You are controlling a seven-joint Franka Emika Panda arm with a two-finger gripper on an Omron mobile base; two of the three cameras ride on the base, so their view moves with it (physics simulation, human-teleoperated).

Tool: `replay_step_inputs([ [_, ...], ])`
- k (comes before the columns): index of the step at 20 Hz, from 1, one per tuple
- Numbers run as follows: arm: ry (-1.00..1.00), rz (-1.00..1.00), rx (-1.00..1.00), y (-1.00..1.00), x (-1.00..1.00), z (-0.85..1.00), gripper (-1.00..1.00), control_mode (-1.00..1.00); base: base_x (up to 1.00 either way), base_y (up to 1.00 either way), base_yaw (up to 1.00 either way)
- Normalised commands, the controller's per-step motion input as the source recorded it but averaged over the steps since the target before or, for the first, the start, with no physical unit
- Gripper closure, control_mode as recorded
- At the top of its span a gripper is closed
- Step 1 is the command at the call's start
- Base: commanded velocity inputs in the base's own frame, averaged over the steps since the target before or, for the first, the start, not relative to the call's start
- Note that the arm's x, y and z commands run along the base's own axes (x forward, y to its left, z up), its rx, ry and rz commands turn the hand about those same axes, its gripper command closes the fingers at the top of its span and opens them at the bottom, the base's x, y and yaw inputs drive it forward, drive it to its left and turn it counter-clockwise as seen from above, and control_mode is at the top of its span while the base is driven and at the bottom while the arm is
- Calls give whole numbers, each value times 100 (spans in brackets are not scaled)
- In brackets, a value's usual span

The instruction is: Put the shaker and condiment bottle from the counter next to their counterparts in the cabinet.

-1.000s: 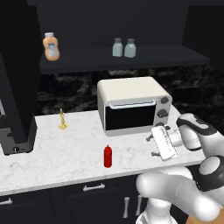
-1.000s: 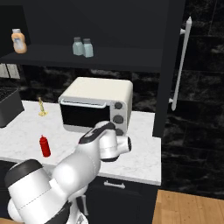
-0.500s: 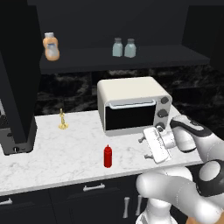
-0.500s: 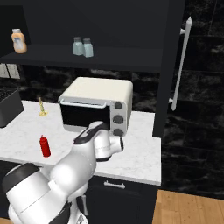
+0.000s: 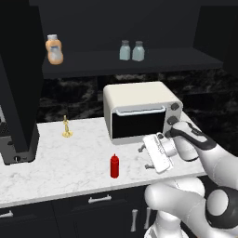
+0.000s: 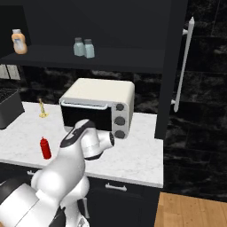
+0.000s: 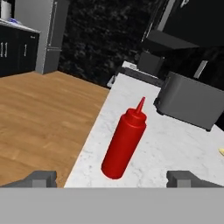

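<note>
The red condiment bottle [image 5: 114, 166] [image 6: 45, 147] stands upright near the front edge of the white counter [image 5: 69, 158]. My gripper [image 5: 144, 157] hovers to its right, just above the counter and in front of the toaster oven, pointing at the bottle. In the hand view the bottle [image 7: 124, 140] sits centred ahead of the open gripper [image 7: 112, 180], apart from both fingertips [image 7: 41, 178]. Two alike pale shakers [image 5: 124, 50] [image 5: 138, 51] stand side by side on the cabinet shelf [image 5: 93, 62], and a stout orange bottle [image 5: 54, 49] is at its left end.
A cream toaster oven [image 5: 139, 111] fills the back right of the counter. A small gold ornament [image 5: 67, 127] stands at the back left, beside a black appliance [image 5: 16, 139]. The counter's front edge drops to a wooden floor [image 7: 39, 118].
The hand has slid a little left along the toaster oven's front, toward the red bottle. The jaws stay open and nothing else has moved.
</note>
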Motion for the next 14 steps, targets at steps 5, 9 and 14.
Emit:
replay_step_inputs([
  [5, 14, 0, 0, 12, 21, -28, -100, -100, 0, 0, 0],
  [9, 10, 0, 0, 38, 0, -49, -100, -100, 0, 0, 0],
  [14, 10, 0, 0, 49, 0, -20, -100, -100, 0, 0, 0],
])
